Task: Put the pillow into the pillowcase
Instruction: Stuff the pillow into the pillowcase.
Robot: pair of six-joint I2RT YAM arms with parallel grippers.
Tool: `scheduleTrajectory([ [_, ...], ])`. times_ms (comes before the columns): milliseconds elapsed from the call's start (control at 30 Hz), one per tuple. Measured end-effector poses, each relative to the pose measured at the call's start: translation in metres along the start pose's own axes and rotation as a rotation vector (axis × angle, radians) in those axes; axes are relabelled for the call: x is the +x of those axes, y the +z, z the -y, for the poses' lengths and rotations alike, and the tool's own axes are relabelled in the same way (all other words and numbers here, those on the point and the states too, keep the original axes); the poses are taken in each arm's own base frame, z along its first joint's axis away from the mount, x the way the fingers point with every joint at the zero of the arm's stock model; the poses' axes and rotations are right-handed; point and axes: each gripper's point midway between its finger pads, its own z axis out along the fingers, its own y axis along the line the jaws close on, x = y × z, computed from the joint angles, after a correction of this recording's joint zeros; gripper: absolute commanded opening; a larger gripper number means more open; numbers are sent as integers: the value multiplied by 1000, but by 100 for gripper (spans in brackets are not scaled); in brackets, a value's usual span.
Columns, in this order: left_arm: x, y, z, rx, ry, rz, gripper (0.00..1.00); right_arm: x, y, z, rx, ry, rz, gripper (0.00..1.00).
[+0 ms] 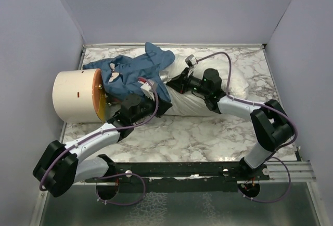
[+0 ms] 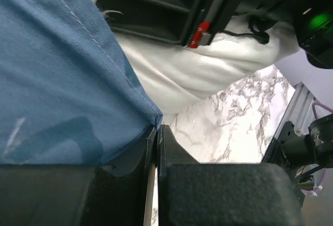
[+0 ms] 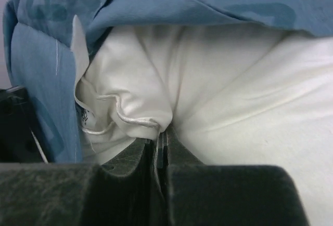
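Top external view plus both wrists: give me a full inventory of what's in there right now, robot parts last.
pillow: one, white, lying mid-table, its left end under the pillowcase
pillowcase: one, blue, crumpled over the pillow's left end
cylinder: one, cream with an orange end face, on its side at the table's left edge
table: one, white-grey marble
walls: three, plain grey, around the table
rail: one, black, along the near edge, carrying both arm bases
left gripper: one, black, shut on the pillowcase's edge
right gripper: one, black, shut on the pillow's fabric
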Motion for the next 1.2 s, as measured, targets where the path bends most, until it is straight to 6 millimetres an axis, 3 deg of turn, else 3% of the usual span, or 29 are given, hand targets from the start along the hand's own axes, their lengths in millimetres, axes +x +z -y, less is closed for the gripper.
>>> scheduleTrajectory([
  [100,14,-12,-6,-39,-6,-17,47,11,-4,-12,-48,4,1,1],
  [200,5,-26,3,-63,6,-24,58,20,-12,-22,-75,-7,8,1],
  [333,-49,-39,28,-73,69,-1,61,27,-21,-28,-95,-17,18,1],
  [500,-155,-52,74,-89,176,69,73,29,-21,-32,-123,-20,33,1],
  [567,-184,-53,80,-124,220,81,75,29,-21,-33,-133,-17,35,1],
  [633,-198,-47,74,-179,272,65,77,29,-20,-33,-137,-13,38,1],
  [733,-192,-28,47,-272,369,-30,80,29,-20,-34,-143,-11,38,1],
  [967,-125,15,-35,-439,560,-381,82,30,-21,-36,-151,-10,35,1],
  [1067,-121,21,-56,-506,634,-447,78,30,-21,-36,-152,-7,35,1],
  [1100,-121,21,-56,-506,634,-447,74,30,-21,-36,-152,-7,35,1],
  [1133,-123,26,-60,-522,644,-454,61,30,-21,-36,-152,-7,35,1],
  [1200,-132,28,-65,-560,663,-448,20,30,-22,-37,-152,-7,35,1],
])
